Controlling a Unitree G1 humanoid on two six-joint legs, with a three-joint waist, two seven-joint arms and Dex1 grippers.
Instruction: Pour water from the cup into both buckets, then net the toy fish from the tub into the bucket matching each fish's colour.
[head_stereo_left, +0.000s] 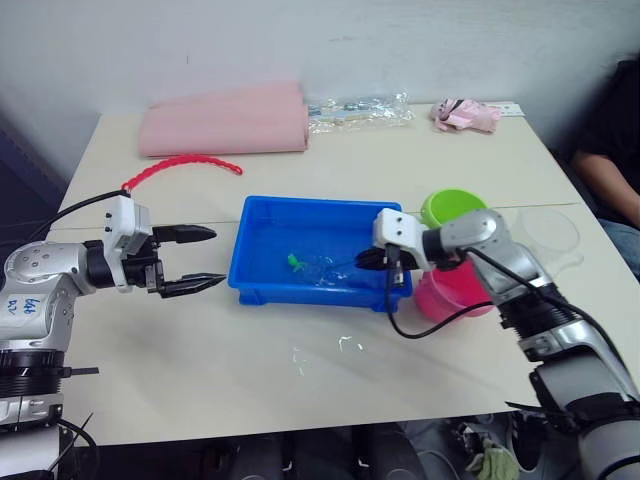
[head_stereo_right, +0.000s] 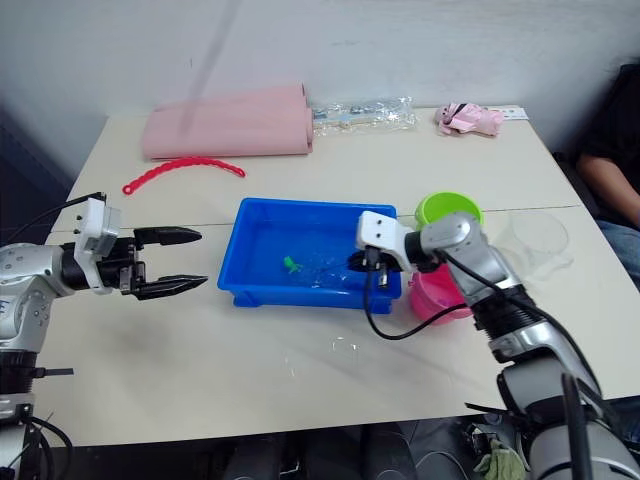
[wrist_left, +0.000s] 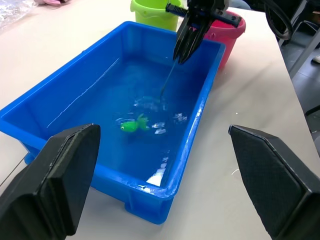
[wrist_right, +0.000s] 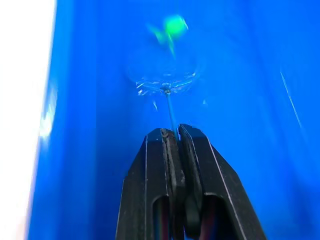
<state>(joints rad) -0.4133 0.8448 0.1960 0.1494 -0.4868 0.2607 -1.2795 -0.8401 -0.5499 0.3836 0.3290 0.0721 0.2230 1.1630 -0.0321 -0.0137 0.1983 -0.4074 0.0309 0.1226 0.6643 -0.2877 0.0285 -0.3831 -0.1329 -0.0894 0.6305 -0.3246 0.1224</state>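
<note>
The blue tub (head_stereo_left: 262, 215) holds water and sits mid-table. A green toy fish (wrist_left: 131, 125) floats in it. My right gripper (head_stereo_left: 362, 260) hangs over the tub's right end, shut on the thin handle of the net (wrist_right: 169, 107). The net's hoop (wrist_left: 150, 102) lies in the water just beside the fish. The lime green bucket (head_stereo_left: 452, 207) and the pink bucket (head_stereo_left: 452, 290) stand against the tub's right side. Right of them stands the clear cup (head_stereo_right: 535, 240). My left gripper (head_stereo_left: 205, 258) is open and holds nothing, left of the tub.
A rolled pink cloth (head_stereo_left: 225, 125), a clear plastic bag (head_stereo_left: 360, 108) and a pink toy (head_stereo_left: 465, 115) lie along the table's far edge. A red beaded strip (head_stereo_left: 180, 165) lies at far left. A person (head_stereo_left: 615, 130) sits at the right. Water drops (head_stereo_left: 345, 345) mark the table's front.
</note>
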